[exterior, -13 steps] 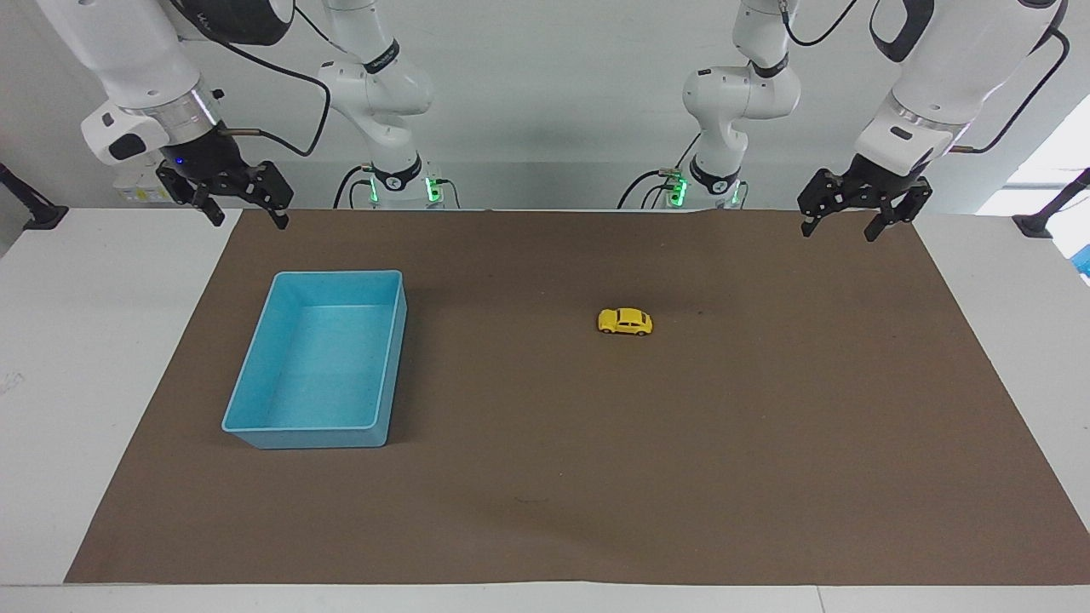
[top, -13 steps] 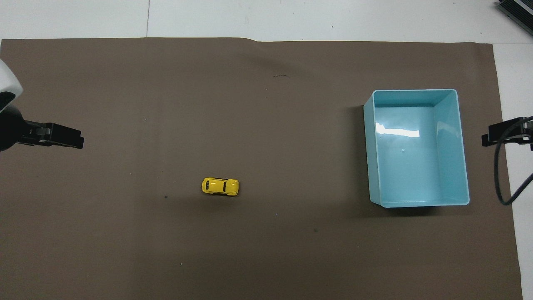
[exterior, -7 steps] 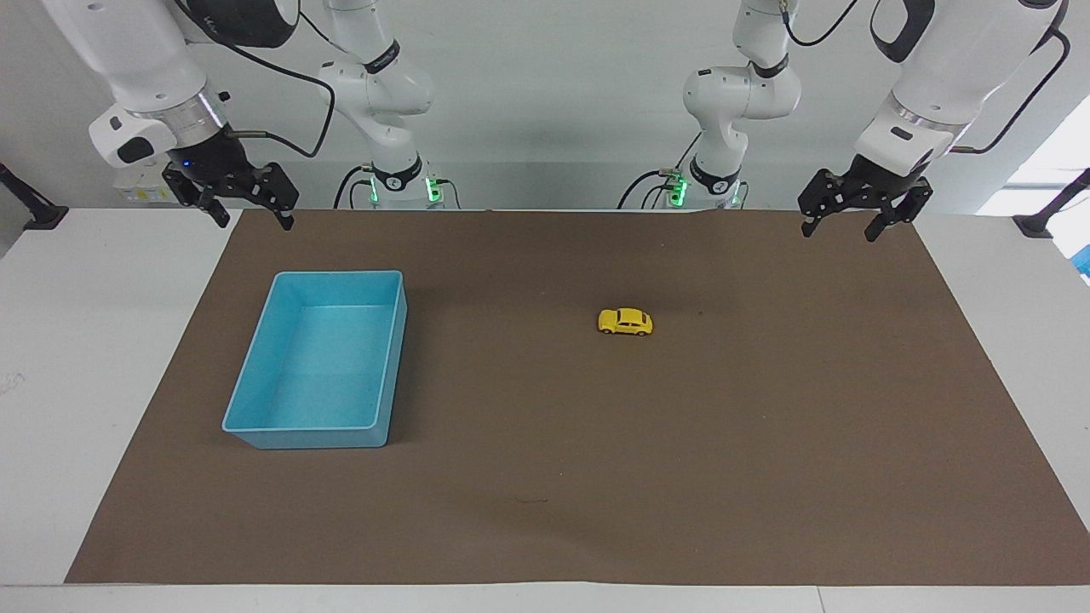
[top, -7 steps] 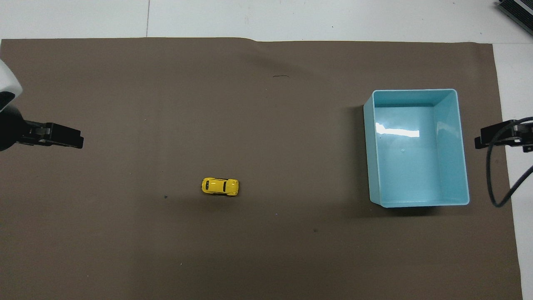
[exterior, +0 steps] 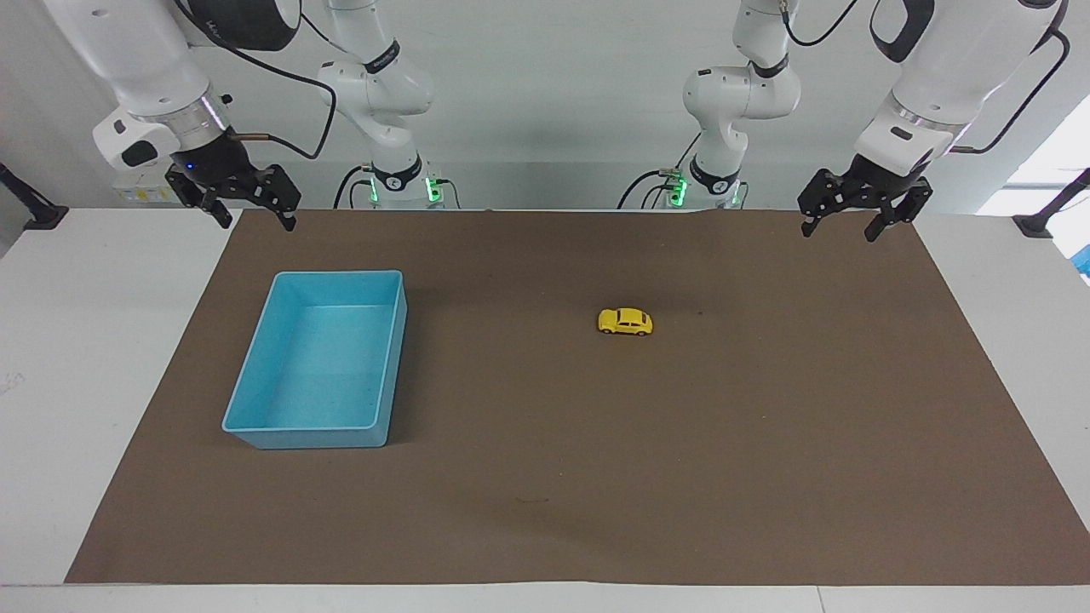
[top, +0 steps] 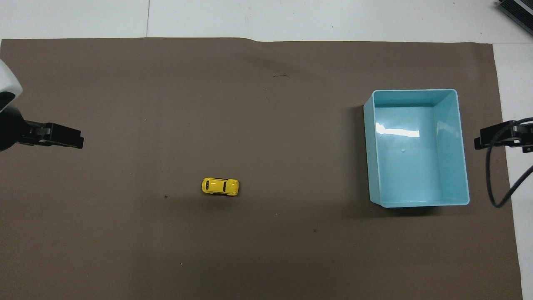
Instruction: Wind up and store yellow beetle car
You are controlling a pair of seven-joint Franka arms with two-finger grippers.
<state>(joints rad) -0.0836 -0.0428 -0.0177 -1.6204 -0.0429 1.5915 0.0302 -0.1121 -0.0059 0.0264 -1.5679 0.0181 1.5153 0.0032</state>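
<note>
Blue bin (exterior: 319,362) apparently empty, well apart from yellow beetle car (exterior: 625,321).

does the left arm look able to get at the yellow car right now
Probably yes. The yellow beetle car sits alone on the brown mat, with nothing between it and the open left gripper, raised over the mat's edge. The blue bin sits toward the right arm's end, out of the way.

Blue bin (exterior: 319,362) on brown mat (exterior: 596,477)
</note>
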